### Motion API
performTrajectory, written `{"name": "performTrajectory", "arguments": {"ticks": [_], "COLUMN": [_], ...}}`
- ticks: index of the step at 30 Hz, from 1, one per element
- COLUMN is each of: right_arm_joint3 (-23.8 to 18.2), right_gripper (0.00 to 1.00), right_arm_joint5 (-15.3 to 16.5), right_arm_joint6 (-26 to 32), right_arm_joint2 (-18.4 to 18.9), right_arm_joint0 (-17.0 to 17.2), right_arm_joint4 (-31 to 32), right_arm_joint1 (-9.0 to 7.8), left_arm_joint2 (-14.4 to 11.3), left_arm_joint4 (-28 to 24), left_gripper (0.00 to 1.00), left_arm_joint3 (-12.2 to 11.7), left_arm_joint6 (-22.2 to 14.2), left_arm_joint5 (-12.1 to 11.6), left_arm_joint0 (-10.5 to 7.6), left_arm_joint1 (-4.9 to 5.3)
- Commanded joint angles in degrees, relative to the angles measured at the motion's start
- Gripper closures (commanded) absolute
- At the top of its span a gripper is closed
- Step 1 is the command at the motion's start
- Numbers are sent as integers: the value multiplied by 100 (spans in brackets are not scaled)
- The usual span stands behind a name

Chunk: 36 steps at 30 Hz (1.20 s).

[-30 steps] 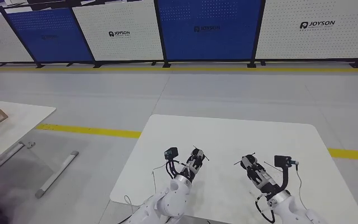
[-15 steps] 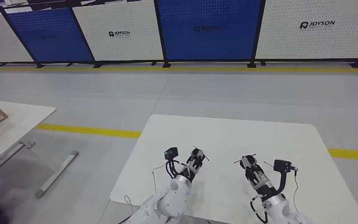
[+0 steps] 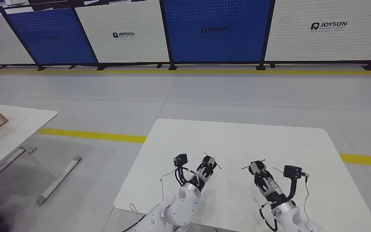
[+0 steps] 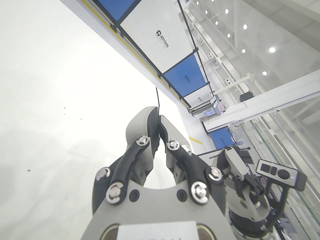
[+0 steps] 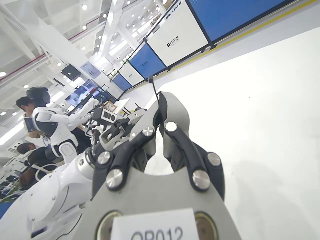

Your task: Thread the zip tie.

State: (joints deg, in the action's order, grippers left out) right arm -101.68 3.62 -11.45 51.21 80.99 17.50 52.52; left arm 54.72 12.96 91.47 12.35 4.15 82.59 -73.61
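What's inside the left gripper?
A thin black zip tie, pinched in the shut left gripper; its pointed end sticks out past the tips. The part clamped inside is covered.

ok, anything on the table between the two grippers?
No. In the top view, bare white table separates the left gripper and the right gripper. Each is shut on a thin black zip tie.

Thin black zip tie tail (image 4: 157,98), straight, upright at frame centre, pinched in left gripper (image 4: 158,119), black zip tie head end (image 5: 153,84), small square head, left of centre, clamped in right gripper (image 5: 160,108)
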Motion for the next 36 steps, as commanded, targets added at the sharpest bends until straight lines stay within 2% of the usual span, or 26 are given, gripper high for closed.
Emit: {"name": "performTrajectory", "arguments": {"ticks": [1,3,6,9,11,26,29,34,36], "right_arm_joint3": [-14,9,97,191,284,292,339,744,943], "right_gripper": [100,100,100,100,100,100,100,100,100], "right_arm_joint5": [30,301,390,822,888,898,1027,1049,707], "right_arm_joint6": [-6,-27,-299,-439,-388,-408,-610,-1040,-1227], "right_arm_joint2": [-2,37,84,95,29,-9,-155,-537,-672], "right_arm_joint0": [13,74,187,294,326,372,458,257,87], "right_arm_joint4": [-63,-500,-633,-1090,-1206,-1374,-1435,-1403,-1208], "right_arm_joint1": [5,42,97,165,215,278,370,616,727], "left_arm_joint2": [1,1,1,1,1,1,1,1,1], "left_arm_joint4": [1,1,1,1,1,1,1,1,1], "left_gripper": [100,100,100,100,100,100,100,100,100], "left_arm_joint3": [0,0,0,0,0,0,0,0,0], "left_arm_joint6": [1,1,1,1,1,1,1,1,1], "left_arm_joint5": [8,8,8,8,8,8,8,8,8], "left_arm_joint0": [-1,-1,-1,-1,-1,-1,-1,-1,-1], "left_arm_joint1": [0,0,0,0,0,0,0,0,0]}}
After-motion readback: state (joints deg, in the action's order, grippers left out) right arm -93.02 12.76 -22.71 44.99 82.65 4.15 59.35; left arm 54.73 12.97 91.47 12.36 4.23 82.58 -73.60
